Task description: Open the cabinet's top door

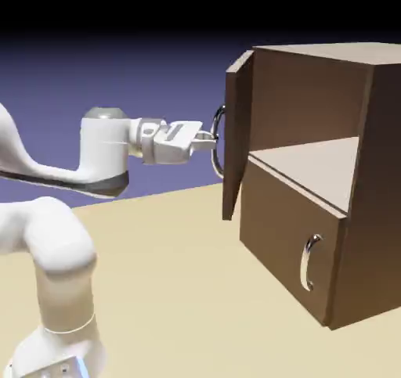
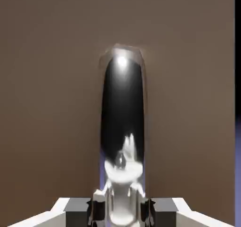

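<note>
— What did the gripper (image 1: 210, 141) have?
— Its fingers were clamped on the top door's (image 1: 238, 138) silver handle (image 2: 123, 127).
— And the door?
— It stood swung partly open from the cabinet (image 1: 368, 196), with the lower door (image 1: 286, 247) shut beneath.

Both views are rendered, sharp and free of grain, with no bending at the edges. In the exterior view, even light falls from above: the counter (image 1: 172, 290) glows pale tan, the backdrop fades from violet to black at the top, and the cabinet (image 1: 376, 189) shows a darker side face. The hand view is dimmer, filled with flat brown wood; the top door's handle (image 2: 123, 113) reads as dark mirror with one bright glare spot near its upper end and slightly soft edges.
</note>
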Controlling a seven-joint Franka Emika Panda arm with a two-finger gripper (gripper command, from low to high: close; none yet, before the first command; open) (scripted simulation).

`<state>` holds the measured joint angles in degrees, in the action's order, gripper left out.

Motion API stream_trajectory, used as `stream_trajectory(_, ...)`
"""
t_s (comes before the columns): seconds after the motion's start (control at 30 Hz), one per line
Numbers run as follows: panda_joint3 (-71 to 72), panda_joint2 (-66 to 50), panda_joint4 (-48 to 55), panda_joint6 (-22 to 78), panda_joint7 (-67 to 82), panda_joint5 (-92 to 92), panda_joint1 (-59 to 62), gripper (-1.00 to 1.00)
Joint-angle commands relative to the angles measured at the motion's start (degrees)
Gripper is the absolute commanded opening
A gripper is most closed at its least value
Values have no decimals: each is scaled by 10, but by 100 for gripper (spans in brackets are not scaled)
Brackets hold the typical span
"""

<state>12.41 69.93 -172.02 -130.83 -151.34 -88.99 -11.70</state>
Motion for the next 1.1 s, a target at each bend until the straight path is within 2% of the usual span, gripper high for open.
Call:
stream_trajectory(0.0, 17, 4, -1, 17, 8, 26, -7, -100)
stream_trajectory(0.27, 174, -11, 31, 174, 38, 222, -53, -100)
stream_trajectory(0.5, 319, -80, 122, 323, 32, 363, -31, -100)
stream_trajectory(0.8, 503, -172, 300, 504, 15, 484, 107, -100)
stream_trajectory(1.07, 643, -196, 461, 626, 19, 548, 272, -100)
